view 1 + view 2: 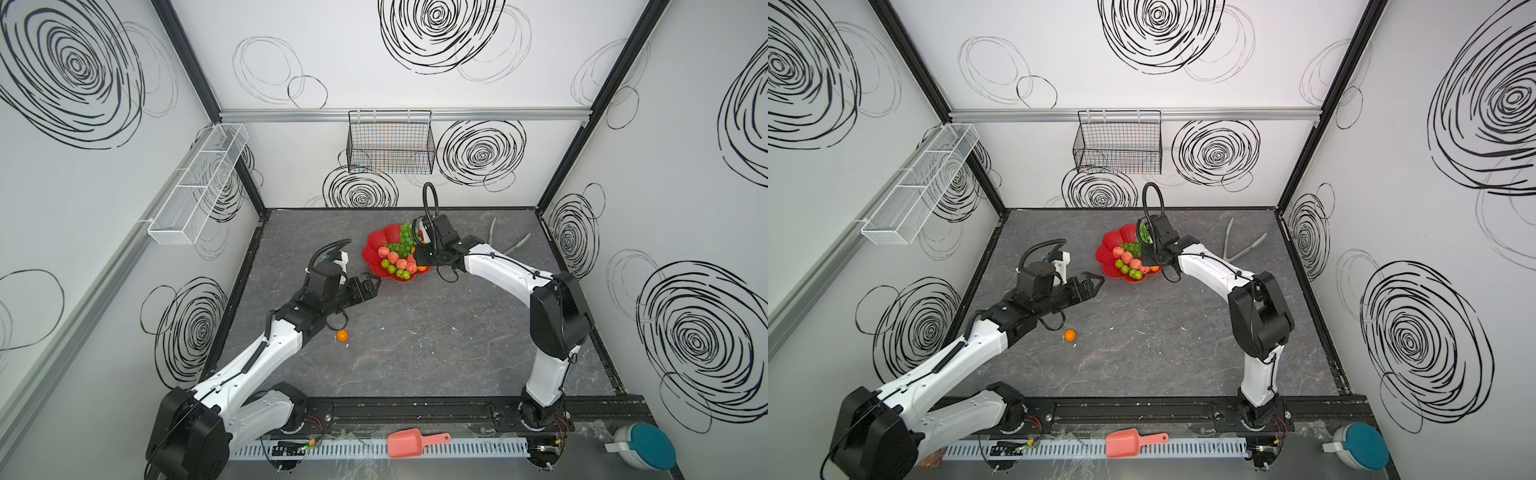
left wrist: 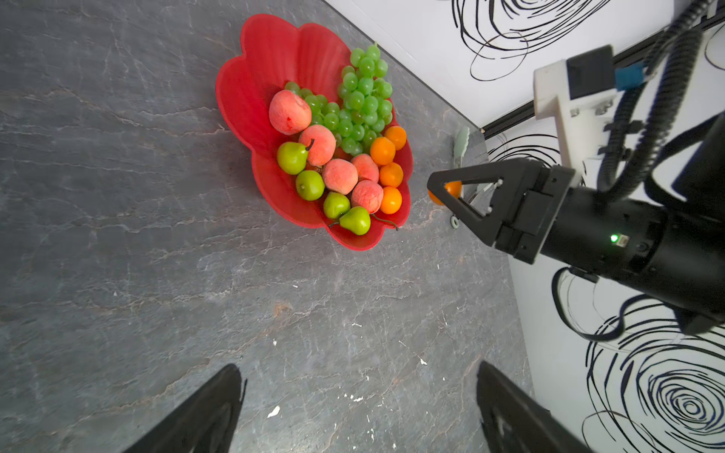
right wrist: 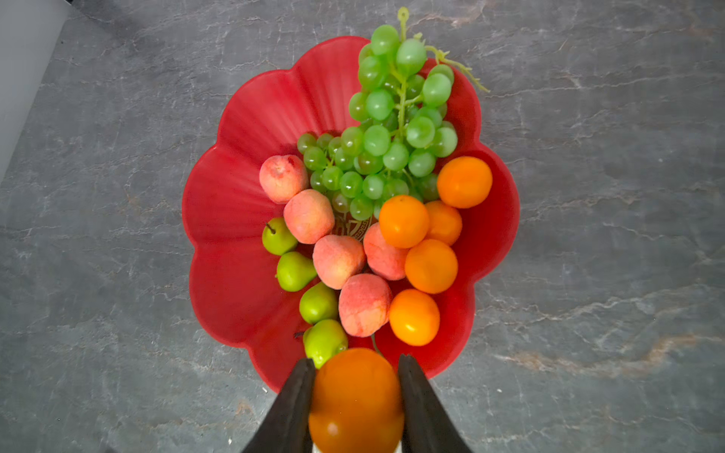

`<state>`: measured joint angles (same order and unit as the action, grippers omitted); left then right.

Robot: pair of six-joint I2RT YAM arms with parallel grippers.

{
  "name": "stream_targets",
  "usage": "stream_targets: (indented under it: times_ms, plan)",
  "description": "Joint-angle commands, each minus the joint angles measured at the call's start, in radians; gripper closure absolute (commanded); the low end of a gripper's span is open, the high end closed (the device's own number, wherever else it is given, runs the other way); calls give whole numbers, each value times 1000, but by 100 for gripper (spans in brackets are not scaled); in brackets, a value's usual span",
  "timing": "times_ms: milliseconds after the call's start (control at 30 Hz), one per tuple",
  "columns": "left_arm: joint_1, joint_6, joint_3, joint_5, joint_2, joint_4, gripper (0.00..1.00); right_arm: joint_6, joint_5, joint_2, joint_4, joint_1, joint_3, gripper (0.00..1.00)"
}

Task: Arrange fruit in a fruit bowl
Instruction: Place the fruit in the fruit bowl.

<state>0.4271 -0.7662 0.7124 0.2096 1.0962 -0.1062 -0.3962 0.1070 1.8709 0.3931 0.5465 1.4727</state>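
Tangerine (image 3: 356,400) is clamped between the jaws of the right gripper (image 3: 357,362), poised over the rim of the red fruit bowl (image 3: 231,204). If dropped here, it could be bounced off the crowded pears (image 3: 323,341) and peaches (image 3: 364,305) and rolled over the shallow edge. Beside the bowl, the left gripper (image 1: 1094,283) is held spread and empty. Another tangerine (image 1: 342,336) lies on the table (image 1: 415,353), with tongs (image 1: 1241,245) well apart.

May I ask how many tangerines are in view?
7 tangerines: five in the red bowl, one tangerine in the right pincer, one on the table near the left arm; grapes could hide more.
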Motion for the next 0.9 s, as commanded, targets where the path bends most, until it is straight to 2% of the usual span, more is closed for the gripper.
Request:
stream_targets:
  times_ms: [0,267,500,867]
  plan:
    - [-8,23,46,23,32,77,4,38,1,46,59,-17,61,66]
    - [-31,29,67,48,78,93,4,65,-9,132,112,-26,167,66]
    - [-46,34,62,55,75,93,4,59,-122,166,168,-31,207,66]
    - [-47,37,59,61,75,90,4,70,-44,177,149,-50,202,67]
